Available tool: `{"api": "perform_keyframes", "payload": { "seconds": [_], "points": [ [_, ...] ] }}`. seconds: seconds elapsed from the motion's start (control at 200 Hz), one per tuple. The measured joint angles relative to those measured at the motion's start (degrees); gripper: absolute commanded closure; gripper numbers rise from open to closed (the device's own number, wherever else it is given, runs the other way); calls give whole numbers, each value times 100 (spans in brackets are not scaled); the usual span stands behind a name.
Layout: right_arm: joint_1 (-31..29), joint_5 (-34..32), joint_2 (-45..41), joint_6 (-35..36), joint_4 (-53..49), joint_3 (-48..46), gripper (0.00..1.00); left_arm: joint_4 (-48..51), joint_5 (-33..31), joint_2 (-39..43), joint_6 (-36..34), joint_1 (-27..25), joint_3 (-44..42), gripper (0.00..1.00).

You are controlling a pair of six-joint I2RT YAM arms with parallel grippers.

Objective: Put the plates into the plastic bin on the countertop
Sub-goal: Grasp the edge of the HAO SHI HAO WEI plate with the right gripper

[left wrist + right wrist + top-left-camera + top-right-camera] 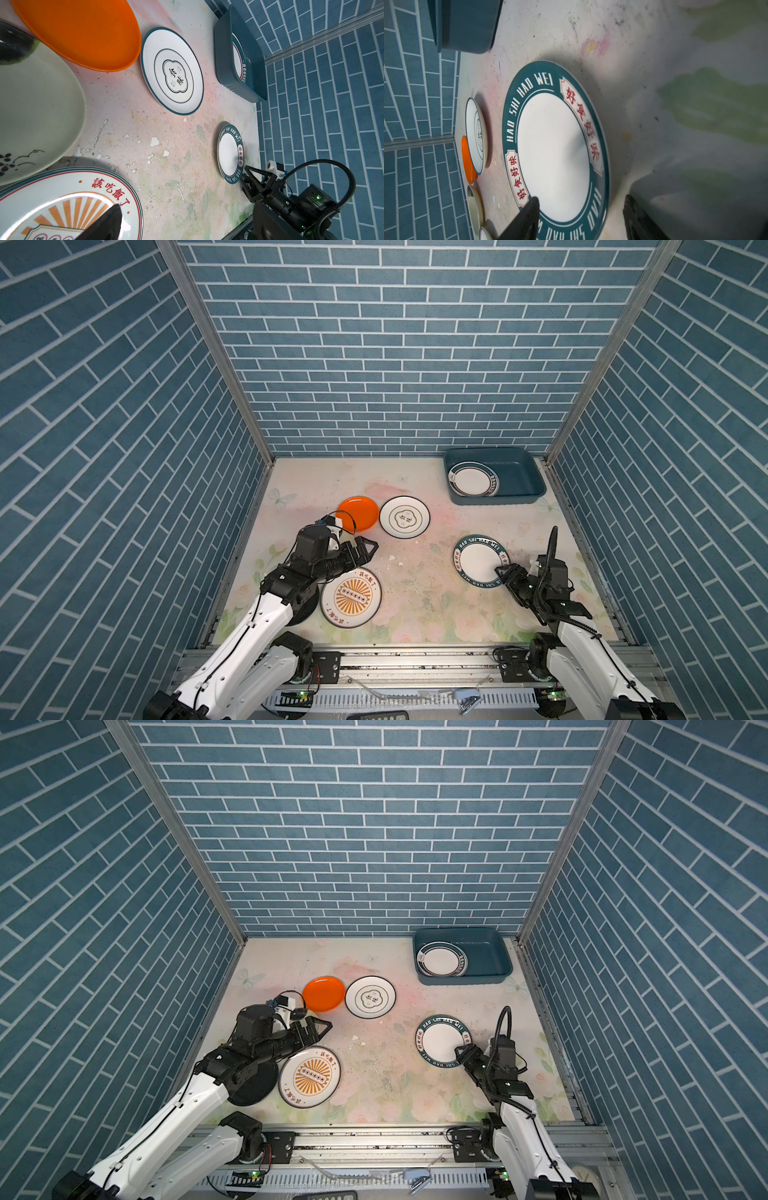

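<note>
The right pincer (505, 571), jaws spread, straddles the rim of the lettered plate (476, 559), while the left pincer (366, 549) hangs spread above the worktop (415, 576).

The dark teal plastic bin (496, 500) sits at the far right corner of the scuffed floral countertop (415, 585). A teal-rimmed white plate (473, 480) lies at its left end. Out on the counter, left of the middle, an orange plate (359, 512) and a white clover-emblem plate (404, 516) lie flat, just beside each other. The HAO SHI HAO WEI plate (478, 560), teal-banded, lies flat on the right. Front left lies the sunburst plate (351, 597), with a black plate (253, 1085) just beside it. A cream plate (37, 108) with a dark brush mark rests between sunburst and orange.
</note>
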State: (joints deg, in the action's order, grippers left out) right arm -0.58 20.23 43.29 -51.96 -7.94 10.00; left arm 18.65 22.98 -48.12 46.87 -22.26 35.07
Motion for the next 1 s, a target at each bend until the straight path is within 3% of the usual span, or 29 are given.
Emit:
{"api": "perform_keyframes", "payload": {
  "seconds": [0.38,0.715,0.82,0.94,1.0],
  "points": [
    [0,-297,59,39,286,-173,60,348,-225,-374,-20,0,501,0],
    [0,-243,72,-13,385,-173,77,-20,-387,-813,-13,0,868,0],
    [0,-247,170,-31,413,-168,84,-166,-380,-1062,0,0,894,0],
    [0,-227,376,-96,466,-120,98,-306,-358,-1274,15,0,951,0],
    [11,-170,457,-166,570,-20,100,-363,-339,-1327,26,0,968,0]
  ]
}}
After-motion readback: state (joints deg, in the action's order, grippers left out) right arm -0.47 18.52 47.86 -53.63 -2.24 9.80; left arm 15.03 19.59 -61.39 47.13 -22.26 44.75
